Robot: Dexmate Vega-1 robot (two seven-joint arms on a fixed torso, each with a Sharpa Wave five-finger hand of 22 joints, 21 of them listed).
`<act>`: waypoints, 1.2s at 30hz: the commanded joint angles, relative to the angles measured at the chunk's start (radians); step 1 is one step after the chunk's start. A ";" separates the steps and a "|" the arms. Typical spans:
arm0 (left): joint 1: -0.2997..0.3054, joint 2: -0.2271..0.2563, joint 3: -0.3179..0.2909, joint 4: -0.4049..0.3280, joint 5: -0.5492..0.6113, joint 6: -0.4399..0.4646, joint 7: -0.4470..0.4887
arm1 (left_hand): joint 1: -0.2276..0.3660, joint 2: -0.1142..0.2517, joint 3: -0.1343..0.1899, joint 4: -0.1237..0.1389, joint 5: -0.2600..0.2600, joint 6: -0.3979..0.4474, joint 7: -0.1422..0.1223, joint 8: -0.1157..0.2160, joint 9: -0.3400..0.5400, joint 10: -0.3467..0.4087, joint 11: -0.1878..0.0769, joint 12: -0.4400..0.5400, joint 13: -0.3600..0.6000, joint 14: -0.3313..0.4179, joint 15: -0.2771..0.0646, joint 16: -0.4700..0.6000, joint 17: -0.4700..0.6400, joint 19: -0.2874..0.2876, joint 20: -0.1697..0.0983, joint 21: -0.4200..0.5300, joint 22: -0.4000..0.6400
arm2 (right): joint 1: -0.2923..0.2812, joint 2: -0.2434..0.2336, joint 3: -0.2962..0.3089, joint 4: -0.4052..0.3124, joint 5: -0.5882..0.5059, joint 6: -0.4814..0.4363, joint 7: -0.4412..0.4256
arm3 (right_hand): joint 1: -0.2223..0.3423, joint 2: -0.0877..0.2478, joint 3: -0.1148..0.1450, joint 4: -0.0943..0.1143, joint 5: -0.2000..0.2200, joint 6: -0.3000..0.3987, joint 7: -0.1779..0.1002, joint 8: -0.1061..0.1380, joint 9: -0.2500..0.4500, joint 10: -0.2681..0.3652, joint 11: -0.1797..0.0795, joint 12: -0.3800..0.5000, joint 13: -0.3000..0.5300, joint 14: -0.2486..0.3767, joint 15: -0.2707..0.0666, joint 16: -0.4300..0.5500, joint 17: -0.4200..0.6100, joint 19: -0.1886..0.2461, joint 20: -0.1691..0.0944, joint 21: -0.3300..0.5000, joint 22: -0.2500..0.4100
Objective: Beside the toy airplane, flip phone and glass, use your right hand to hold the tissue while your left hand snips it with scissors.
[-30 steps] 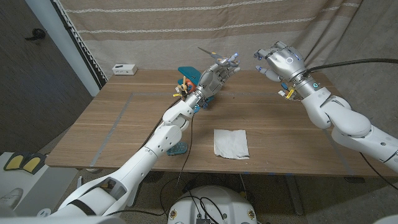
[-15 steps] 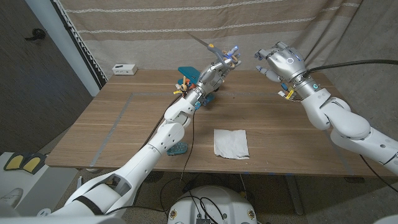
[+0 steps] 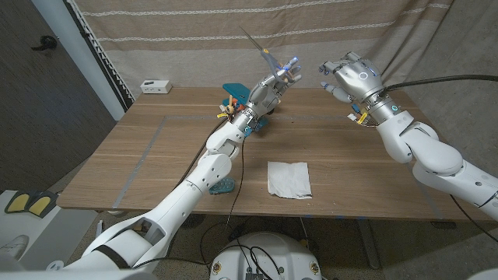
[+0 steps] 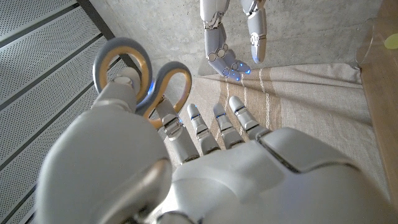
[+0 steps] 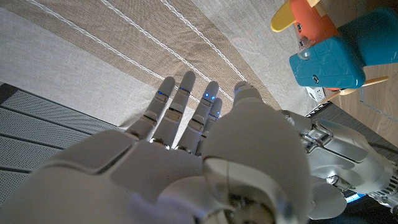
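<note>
Two hands are up — your left hand holds the scissors, your right hand at 1 o'clock is half open, holding nothing.

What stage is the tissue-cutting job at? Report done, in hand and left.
Done: the left hand grips the grey-and-yellow-handled scissors, raised above the far side of the table, blades pointing up.
In hand: nothing is being cut; the right hand hangs in the air, fingers partly bent, holding nothing.
Left: the white square tissue lies untouched near the wooden table's front edge; it must be held, then snipped.
</note>
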 commanded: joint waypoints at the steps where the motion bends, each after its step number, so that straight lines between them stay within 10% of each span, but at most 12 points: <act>1: 0.032 -0.014 -0.007 -0.035 0.005 -0.016 0.077 | -0.019 -0.002 -0.007 0.008 0.007 0.055 0.007 0.022 0.007 0.033 -0.001 0.004 0.005 0.028 -0.174 0.007 0.003 0.012 -0.059 -0.005 0.006 | 0.000 -0.003 0.001 -0.008 -0.002 0.004 0.006 | -0.009 0.001 -0.001 -0.007 -0.003 0.008 0.000 -0.001 0.003 0.007 -0.004 0.000 0.004 0.000 -0.171 0.011 0.003 -0.002 0.006 -0.003 0.002; 12: 0.059 -0.023 -0.005 -0.074 0.011 -0.015 0.156 | -0.049 0.000 -0.017 0.025 0.003 0.150 0.013 0.073 0.015 0.096 -0.001 0.018 0.009 0.064 -0.177 0.012 0.004 0.024 -0.060 -0.005 0.010 | -0.018 -0.007 0.014 -0.024 -0.004 -0.003 0.004 | -0.012 0.002 0.000 -0.007 -0.003 0.010 0.001 -0.002 0.002 0.005 -0.003 -0.001 0.004 -0.003 -0.171 0.009 0.000 -0.004 0.011 -0.009 0.001; 36: 0.078 -0.020 -0.007 -0.090 -0.056 0.019 0.126 | -0.030 -0.035 -0.053 0.003 0.046 0.042 0.006 0.026 0.001 0.097 -0.001 0.001 0.010 0.073 -0.179 -0.001 0.003 0.032 -0.049 -0.010 0.011 | -0.018 0.002 0.013 -0.032 -0.015 0.003 0.010 | -0.014 0.001 0.003 -0.012 -0.005 0.014 -0.003 -0.005 0.003 0.007 -0.007 -0.001 0.006 -0.002 -0.171 0.014 0.001 -0.007 0.019 -0.022 0.001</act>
